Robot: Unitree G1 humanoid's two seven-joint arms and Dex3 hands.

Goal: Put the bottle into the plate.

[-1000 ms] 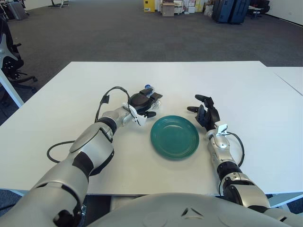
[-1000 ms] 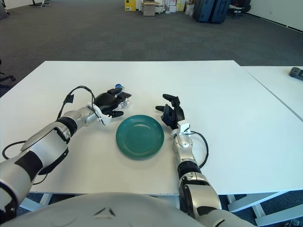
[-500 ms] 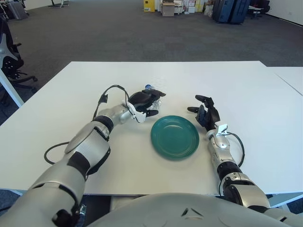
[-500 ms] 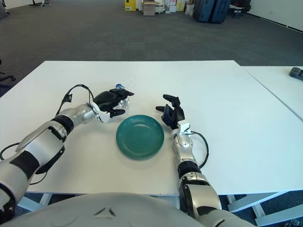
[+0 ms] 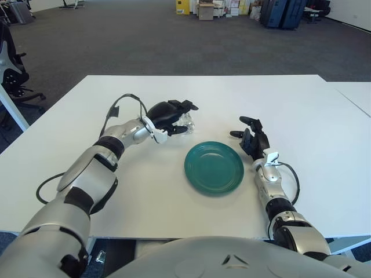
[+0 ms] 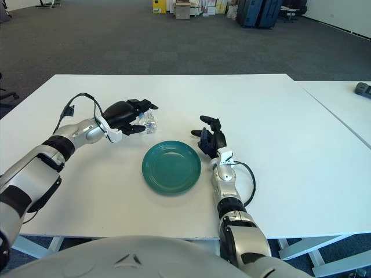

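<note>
A clear plastic bottle (image 5: 186,121) rests on the table at my left hand (image 5: 172,116), whose dark fingers are open, not gripping it, at the far left of the plate. Only the bottle's see-through end pokes out to the right of the hand; its cap is hidden. The round green plate (image 5: 214,167) lies flat on the white table (image 5: 301,110), near the front middle, with nothing on it. My right hand (image 5: 251,136) shows just right of the plate, its fingers relaxed and holding nothing.
A black cable (image 5: 119,104) loops over my left forearm. A second white table (image 6: 342,110) stands to the right with a dark object (image 6: 363,88) on it. Office chairs (image 5: 11,69) stand off the left edge.
My left hand has drawn back to the left and farther from the plate without the bottle, which stays on the table. The bottle's blue cap is now out of sight. The right hand has not moved.
</note>
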